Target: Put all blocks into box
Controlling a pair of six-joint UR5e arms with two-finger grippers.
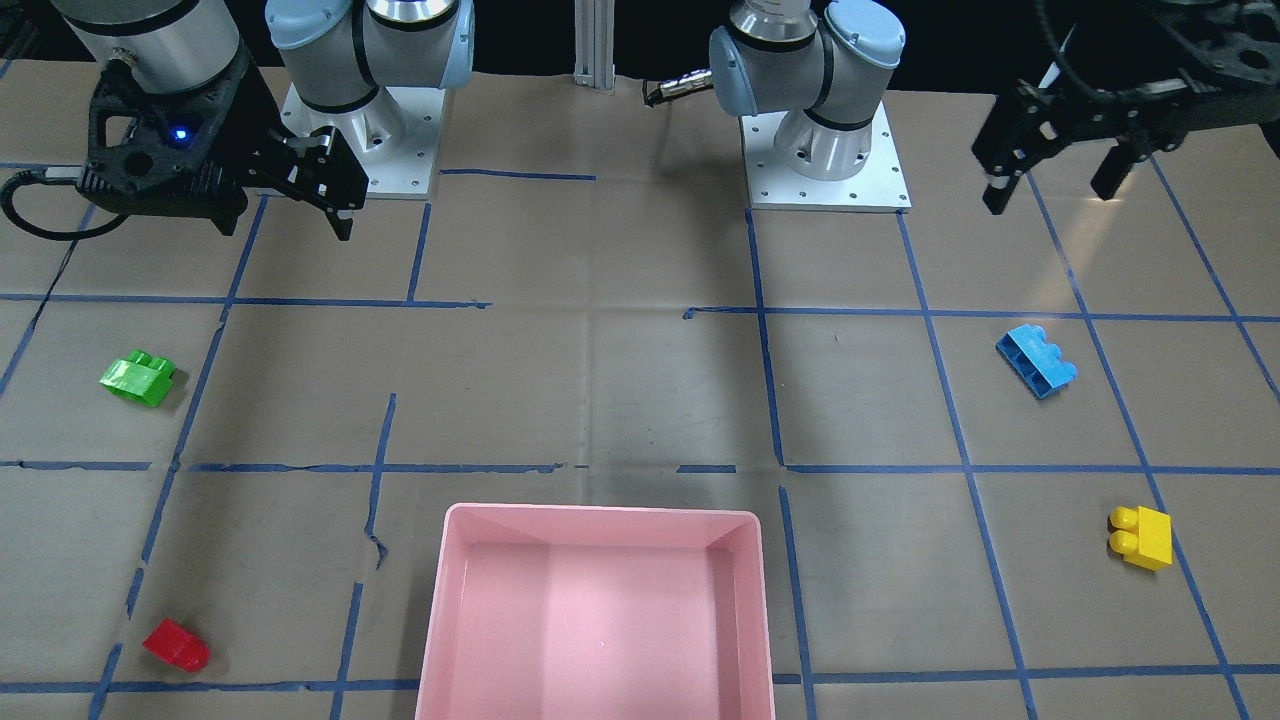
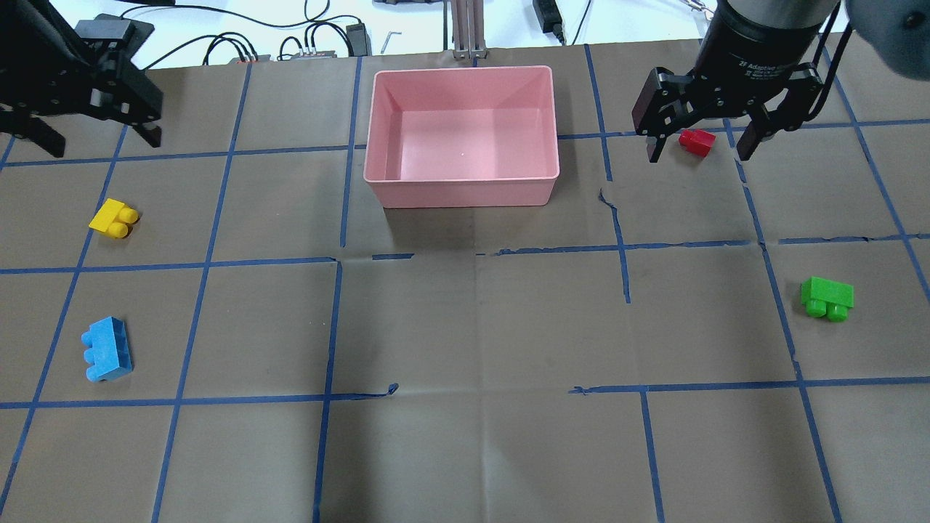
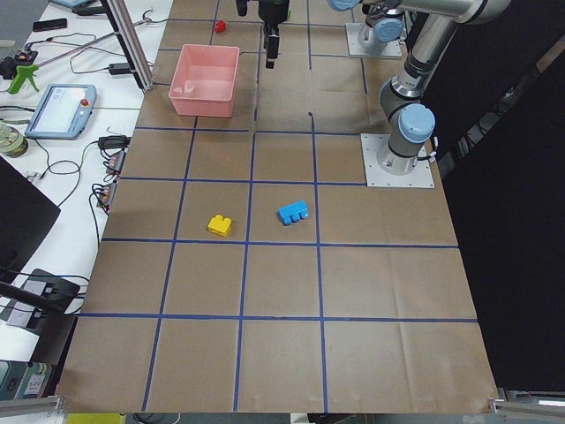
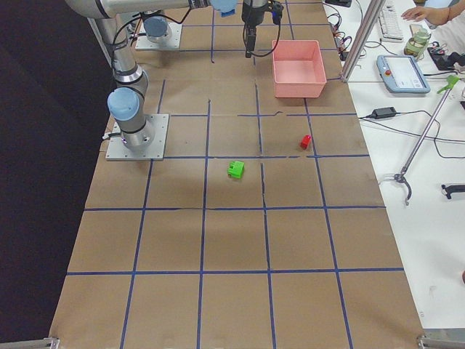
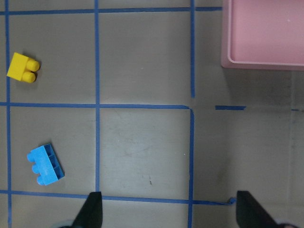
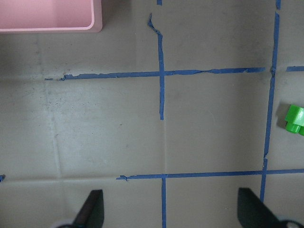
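Four blocks [image 2: 827,296] loose, two per arm, box [image 2: 462,193] empty. My left claw [image 2: 99,138] and right claw [image 2: 699,155] hang spread, grab-ready.

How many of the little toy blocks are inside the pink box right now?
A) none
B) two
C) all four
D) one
A: the pink box holds nothing, and the green block, red block, blue block and yellow block all lie on the table outside it.
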